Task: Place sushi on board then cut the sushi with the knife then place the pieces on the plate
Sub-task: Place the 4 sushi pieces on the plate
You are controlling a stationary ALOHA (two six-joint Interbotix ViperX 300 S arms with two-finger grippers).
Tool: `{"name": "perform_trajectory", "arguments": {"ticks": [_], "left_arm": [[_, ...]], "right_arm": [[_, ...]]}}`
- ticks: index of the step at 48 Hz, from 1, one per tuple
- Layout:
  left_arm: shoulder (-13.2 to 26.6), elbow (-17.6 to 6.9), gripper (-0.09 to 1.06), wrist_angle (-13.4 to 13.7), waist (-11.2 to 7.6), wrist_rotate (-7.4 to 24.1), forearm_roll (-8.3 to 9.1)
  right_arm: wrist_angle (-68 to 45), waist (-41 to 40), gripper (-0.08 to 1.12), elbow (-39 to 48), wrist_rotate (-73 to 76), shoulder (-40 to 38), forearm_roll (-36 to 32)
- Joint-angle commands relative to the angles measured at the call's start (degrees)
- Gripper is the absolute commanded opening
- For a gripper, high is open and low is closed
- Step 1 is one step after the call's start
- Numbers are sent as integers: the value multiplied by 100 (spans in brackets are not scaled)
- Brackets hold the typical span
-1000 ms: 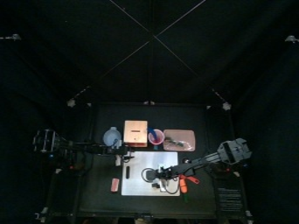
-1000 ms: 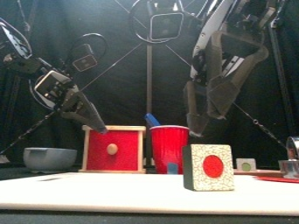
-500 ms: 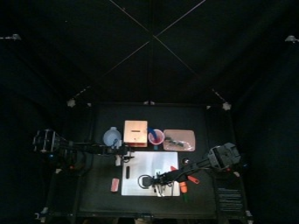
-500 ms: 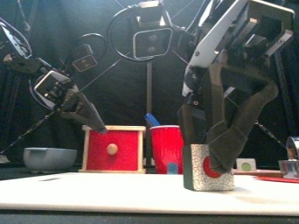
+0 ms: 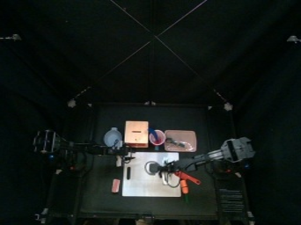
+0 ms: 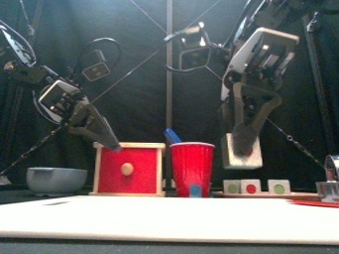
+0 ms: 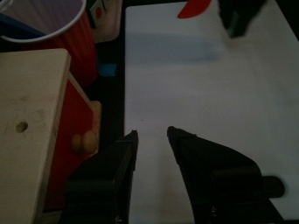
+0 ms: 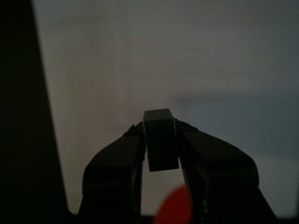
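The right gripper [image 8: 160, 129] is clamping 1 sushi piece [image 8: 160, 153] edge-on between its jaws, holding it lifted above the white board [image 5: 141, 185] near the centre of the top view. The left gripper [image 7: 152, 140] is hanging with jaws parted over the board's left side, gripping nothing. 3 small pieces, 1 red-centred and 2 green-centred, are sitting at the front view's lower right, beside the red cup [image 6: 192, 164], roughly where the pink tray [image 5: 180, 139] is lying; whether they are on it is unclear. Cutting is looking finished; carrying this piece to the tray is what is left
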Motion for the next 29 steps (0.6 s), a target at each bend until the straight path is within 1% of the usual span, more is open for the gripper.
{"name": "perform_trajectory", "arguments": {"ticks": [1,7,15,22,29], "left_arm": [[-62,-53,74,-26,0,9,9],[-70,-62,74,-26,0,9,9],[-62,-62,74,-26,0,9,26],[-62,-62,74,-26,0,18,35],[-53,-62,74,-26,18,18,62]], "right_arm": [[246,-633,57,334,9,-826,-246],[624,-1556,57,721,0,-1310,-624],[729,-2742,57,1046,-9,-1600,-896],[650,-3454,57,1283,-88,-1538,-853],[404,-3779,58,1521,-18,-1274,-923]]}}
